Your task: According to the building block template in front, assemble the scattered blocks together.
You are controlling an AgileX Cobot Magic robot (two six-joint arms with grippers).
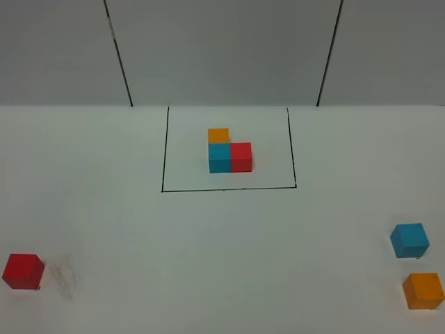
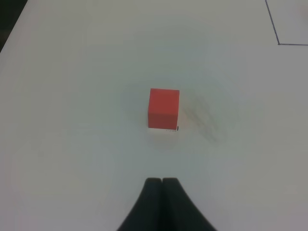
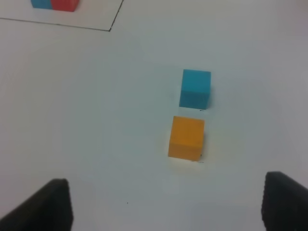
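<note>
The left gripper (image 2: 162,182) has its smooth black jaws pressed together, near the matte red cube (image 2: 163,107). The right gripper (image 3: 166,187) has its jaws wide apart, facing the orange cube (image 3: 186,137) and the blue cube (image 3: 195,88) just beyond it. On the white table (image 1: 208,264), the L-shaped template (image 1: 229,154) sits inside a thin black rectangle (image 1: 167,149).
</note>
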